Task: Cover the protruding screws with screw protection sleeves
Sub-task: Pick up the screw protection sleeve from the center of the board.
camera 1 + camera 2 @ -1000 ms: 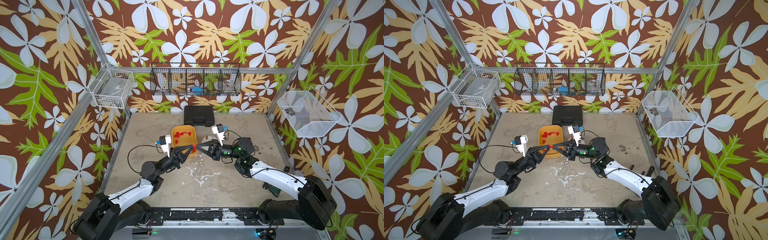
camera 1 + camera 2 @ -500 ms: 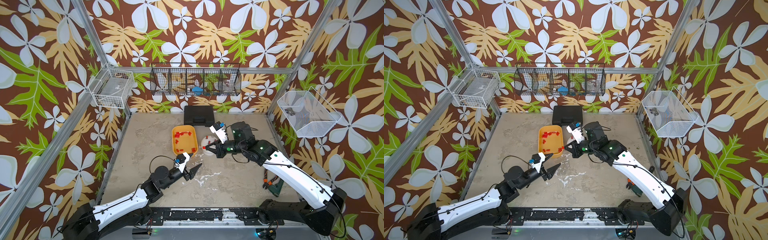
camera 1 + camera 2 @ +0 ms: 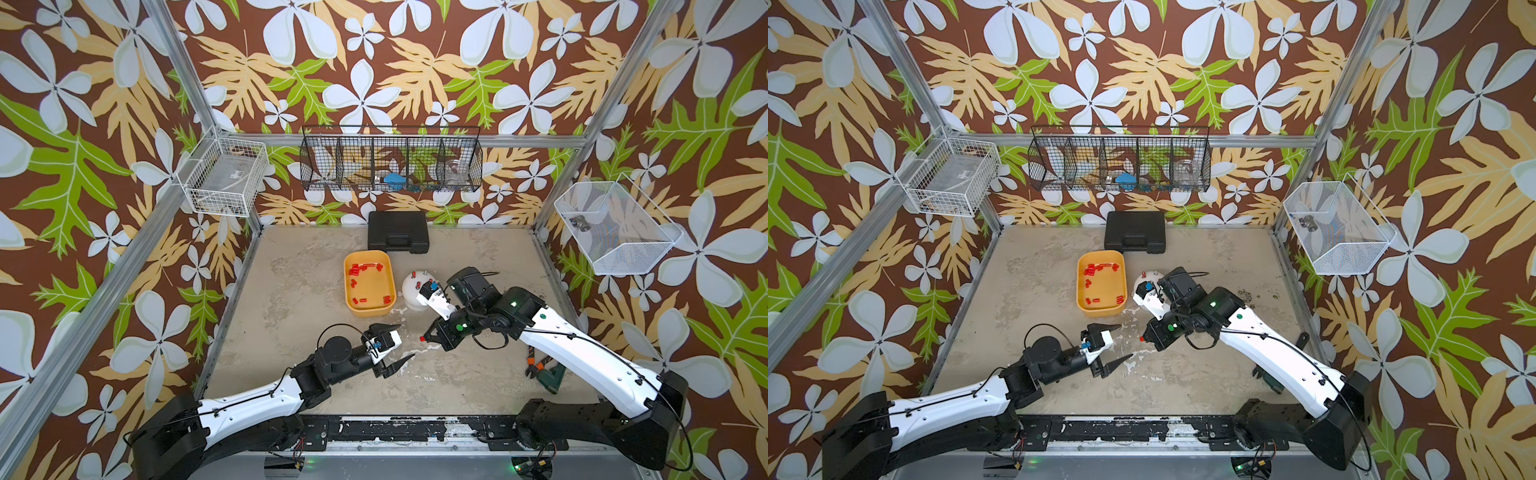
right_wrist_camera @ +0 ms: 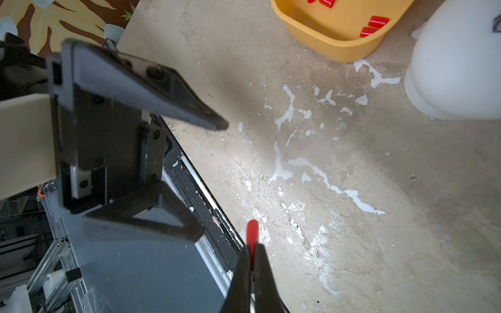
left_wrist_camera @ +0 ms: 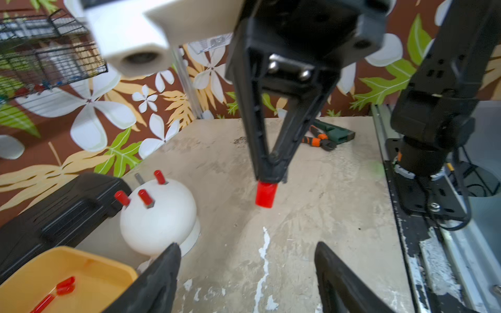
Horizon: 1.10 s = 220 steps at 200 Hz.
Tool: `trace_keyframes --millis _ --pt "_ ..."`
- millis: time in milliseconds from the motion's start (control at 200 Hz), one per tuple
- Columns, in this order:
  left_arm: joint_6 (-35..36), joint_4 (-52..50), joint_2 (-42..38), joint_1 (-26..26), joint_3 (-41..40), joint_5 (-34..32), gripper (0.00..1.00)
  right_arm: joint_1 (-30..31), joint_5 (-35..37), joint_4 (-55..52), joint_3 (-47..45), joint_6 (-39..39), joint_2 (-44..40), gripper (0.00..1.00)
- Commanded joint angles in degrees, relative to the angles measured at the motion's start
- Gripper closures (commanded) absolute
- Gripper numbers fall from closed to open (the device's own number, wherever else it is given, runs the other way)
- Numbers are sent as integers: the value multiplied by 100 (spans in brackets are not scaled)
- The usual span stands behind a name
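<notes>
1. In both top views the left hand (image 3: 407, 340), which met the right hand (image 3: 424, 336) tip to tip beside the yellow tray (image 3: 368, 309) a second ago, now stands apart from it, nearer the front edge of the worktop (image 3: 299, 291). Its jaws are spread wide and empty. The right hand is clamped on a red cap (image 3: 421, 338). Its wrist hides part of the white ball (image 3: 409, 291) beside the tray. A black case (image 3: 398, 230) lies at the far edge, pliers (image 3: 540, 368) near the right edge.
2. Left wrist view: three caps (image 5: 145, 197) sit on the ball, and one screw (image 5: 139, 178) beside them stands bare. The held cap is clear of the ball.
3. Right wrist view: only the cap's end shows past the closed fingers (image 4: 244, 271). The ball is cut off. Loose caps (image 4: 375, 23) lie in the tray.
</notes>
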Motion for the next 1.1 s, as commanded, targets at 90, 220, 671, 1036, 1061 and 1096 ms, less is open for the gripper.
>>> trace_keyframes --millis 90,220,671,1036,1061,1096 --pt "110 171 39 -102 79 210 23 97 -386 222 96 -51 135 100" --pt "133 122 112 -101 134 217 27 203 -591 425 43 -13 55 100" --pt "71 -79 159 -101 315 31 52 343 -587 675 -18 80 138 100" --pt "27 -316 220 -101 316 -209 59 375 -323 654 123 108 104 100" --pt "42 -315 217 -101 304 -223 59 373 -307 641 131 102 94 100" --pt "45 -310 208 -106 290 -254 60 377 -280 621 150 92 94 100"
